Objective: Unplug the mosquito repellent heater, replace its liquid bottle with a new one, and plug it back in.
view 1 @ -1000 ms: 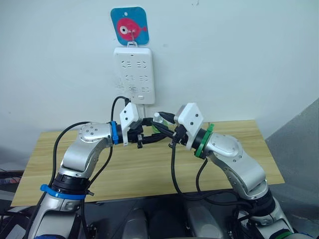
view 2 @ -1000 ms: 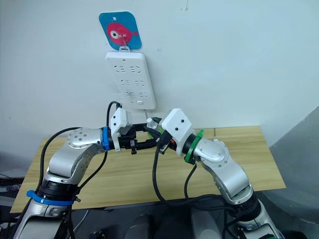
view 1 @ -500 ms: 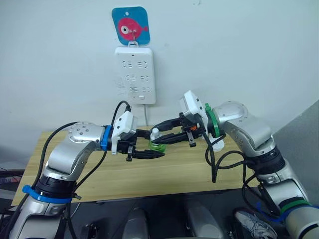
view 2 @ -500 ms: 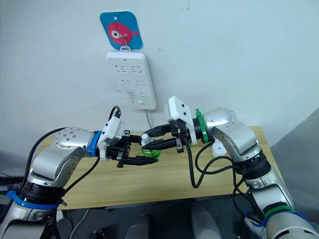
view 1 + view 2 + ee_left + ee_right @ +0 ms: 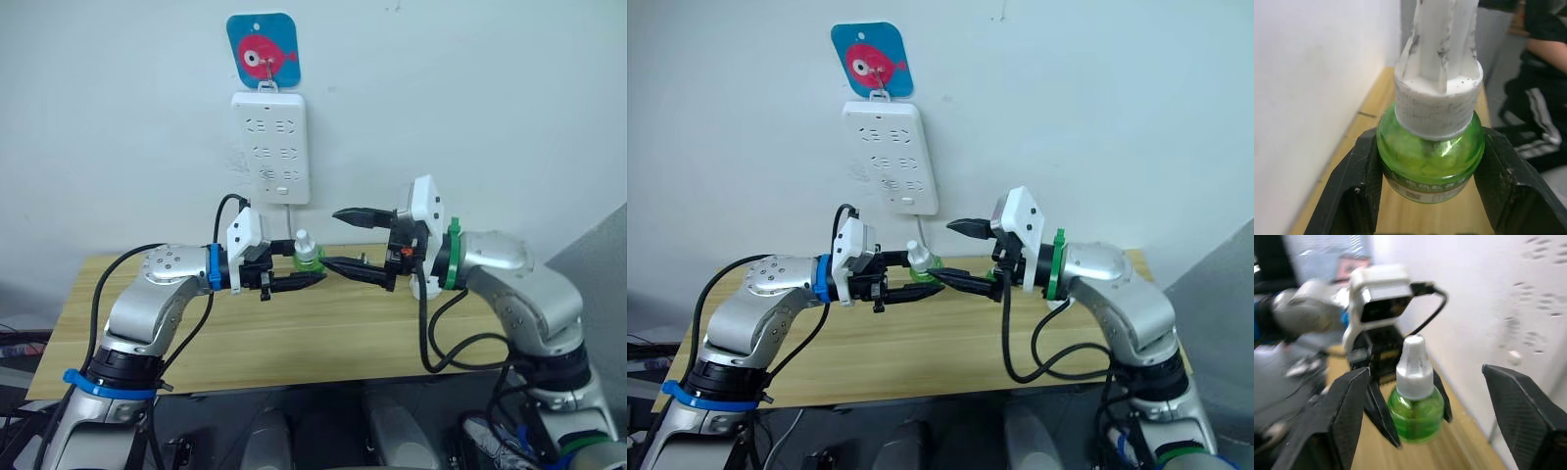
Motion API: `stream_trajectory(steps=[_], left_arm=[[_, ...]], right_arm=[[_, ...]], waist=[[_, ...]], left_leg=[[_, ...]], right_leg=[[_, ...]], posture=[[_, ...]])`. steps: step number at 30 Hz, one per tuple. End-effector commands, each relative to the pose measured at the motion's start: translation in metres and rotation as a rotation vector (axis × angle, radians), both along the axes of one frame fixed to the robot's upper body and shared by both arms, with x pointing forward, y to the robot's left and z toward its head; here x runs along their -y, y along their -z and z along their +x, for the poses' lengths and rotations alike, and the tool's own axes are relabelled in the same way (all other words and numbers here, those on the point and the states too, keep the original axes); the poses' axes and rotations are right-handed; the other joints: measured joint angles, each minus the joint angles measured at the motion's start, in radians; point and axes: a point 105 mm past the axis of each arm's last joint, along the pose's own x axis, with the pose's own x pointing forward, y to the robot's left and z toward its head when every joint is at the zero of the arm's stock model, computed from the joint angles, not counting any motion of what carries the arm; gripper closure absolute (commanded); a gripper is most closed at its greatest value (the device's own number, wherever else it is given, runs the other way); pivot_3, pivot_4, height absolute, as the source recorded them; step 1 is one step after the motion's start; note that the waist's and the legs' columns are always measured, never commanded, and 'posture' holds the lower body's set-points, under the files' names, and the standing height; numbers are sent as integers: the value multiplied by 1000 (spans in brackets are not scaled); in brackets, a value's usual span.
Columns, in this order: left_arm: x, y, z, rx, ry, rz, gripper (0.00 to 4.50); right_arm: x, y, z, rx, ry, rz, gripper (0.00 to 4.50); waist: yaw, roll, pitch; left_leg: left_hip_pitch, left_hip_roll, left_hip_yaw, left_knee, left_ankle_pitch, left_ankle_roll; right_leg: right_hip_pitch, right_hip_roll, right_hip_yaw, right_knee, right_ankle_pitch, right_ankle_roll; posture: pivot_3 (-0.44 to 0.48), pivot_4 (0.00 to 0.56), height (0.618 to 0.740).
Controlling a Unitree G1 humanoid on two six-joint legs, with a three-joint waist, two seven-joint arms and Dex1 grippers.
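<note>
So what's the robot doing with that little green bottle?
The robot's left hand is squeezing a small green bottle with a white cap, holding it up above the wooden table. Its right hand is wide open, facing the bottle, with nothing in it. A white power strip hangs on the wall behind, with nothing plugged into it.

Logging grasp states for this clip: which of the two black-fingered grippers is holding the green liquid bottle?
The left gripper: its fingers clamp the green liquid bottle with the white cap. The right gripper stands wide open, holding nothing.
</note>
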Motion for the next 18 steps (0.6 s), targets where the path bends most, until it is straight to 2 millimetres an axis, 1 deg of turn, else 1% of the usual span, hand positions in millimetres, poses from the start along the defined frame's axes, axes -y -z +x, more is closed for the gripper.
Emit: stream_trajectory(steps=[1,5,10,13,18], left_arm=[[0,-11,3,67,-18,-12,2244],[3,-10,6,74,-24,-15,2244],[4,-9,8,77,-24,-14,2244],[3,-7,7,75,-22,-11,2244],[0,-2,3,54,-11,5,2244]], right_arm=[[-7,-6,-1,79,139,40,564],[-27,5,0,93,174,19,564],[-36,10,4,108,172,-5,564],[-36,8,7,98,172,22,1168],[-34,7,4,86,127,32,3075]], waist=[[-1,0,0],[-1,0,0],[-1,0,0],[0,0,0],[0,0,0]], left_leg=[[0,0,0,0,0,0],[0,0,0,0,0,0],[0,0,1,0,0,0],[0,0,0,0,0,0],[0,0,0,0,0,0]], right_leg=[[0,0,0,0,0,0],[0,0,0,0,0,0],[0,0,0,-1,0,0],[0,0,0,-1,0,0],[0,0,0,-1,0,0]], posture=[[-143,183,725],[-151,182,725],[-143,181,725],[-135,182,725],[-131,183,725]])
